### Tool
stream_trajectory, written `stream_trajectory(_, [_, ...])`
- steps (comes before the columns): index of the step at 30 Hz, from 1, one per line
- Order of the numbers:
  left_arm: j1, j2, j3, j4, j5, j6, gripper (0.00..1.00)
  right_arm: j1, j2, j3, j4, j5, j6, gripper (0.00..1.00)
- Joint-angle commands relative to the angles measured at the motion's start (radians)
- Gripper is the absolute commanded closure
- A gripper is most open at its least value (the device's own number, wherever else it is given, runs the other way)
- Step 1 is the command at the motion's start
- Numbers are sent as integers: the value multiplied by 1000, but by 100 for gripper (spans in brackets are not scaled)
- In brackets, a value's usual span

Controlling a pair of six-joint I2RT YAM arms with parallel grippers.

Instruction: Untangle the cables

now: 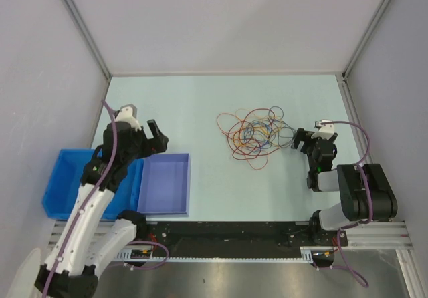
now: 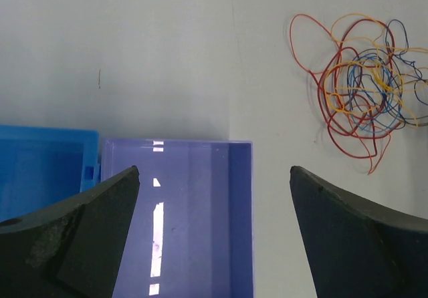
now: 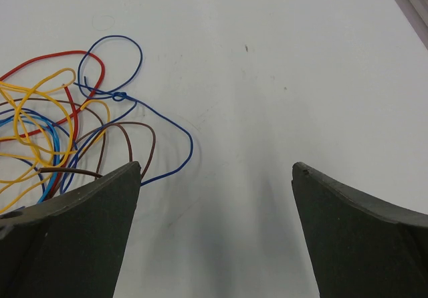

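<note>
A: Pale table point(image 1: 200, 104), grey walls point(image 1: 40, 57) round it. Where are the cables point(image 1: 255, 135)?
B: One heap mid-table, just beside the right gripper point(image 1: 298, 138). Both it and the far-off left gripper point(image 1: 158, 136) gape, holding nothing.
A: Risk?
B: Probably a grab into the thick of it. Several loops get caught together, and pulling tightens that blue knot point(image 3: 119, 97) instead of freeing anything.

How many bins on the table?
2: a blue bin at the near-left edge, partly under the left arm, and a purple bin right beside it. None looks hidden.
</note>
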State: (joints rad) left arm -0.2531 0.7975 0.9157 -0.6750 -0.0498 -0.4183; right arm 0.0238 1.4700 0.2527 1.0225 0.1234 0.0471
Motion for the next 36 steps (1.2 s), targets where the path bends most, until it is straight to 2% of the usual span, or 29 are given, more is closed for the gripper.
stream_trajectory(1, [-6,-119,-93,-24,-24,-2,0,-4,7,22,42,7,-13,0])
stream_trajectory(6, [-8,-271,-164,6,69,-19,0,-4,7,22,42,7,-13,0])
stream_trajectory(9, [-8,-317,-181,20,73,-25,0,-2,7,22,41,7,-13,0])
stream_trajectory(18, [-11,-293,-175,-14,53,-46,0,-4,7,22,42,5,-12,0])
stream_trajectory(26, [-17,-279,-167,-40,-22,-68,0,-2,6,22,42,7,-13,0])
stream_trajectory(36, [-34,-307,-167,-38,-38,-71,0,-4,6,20,41,5,-13,0])
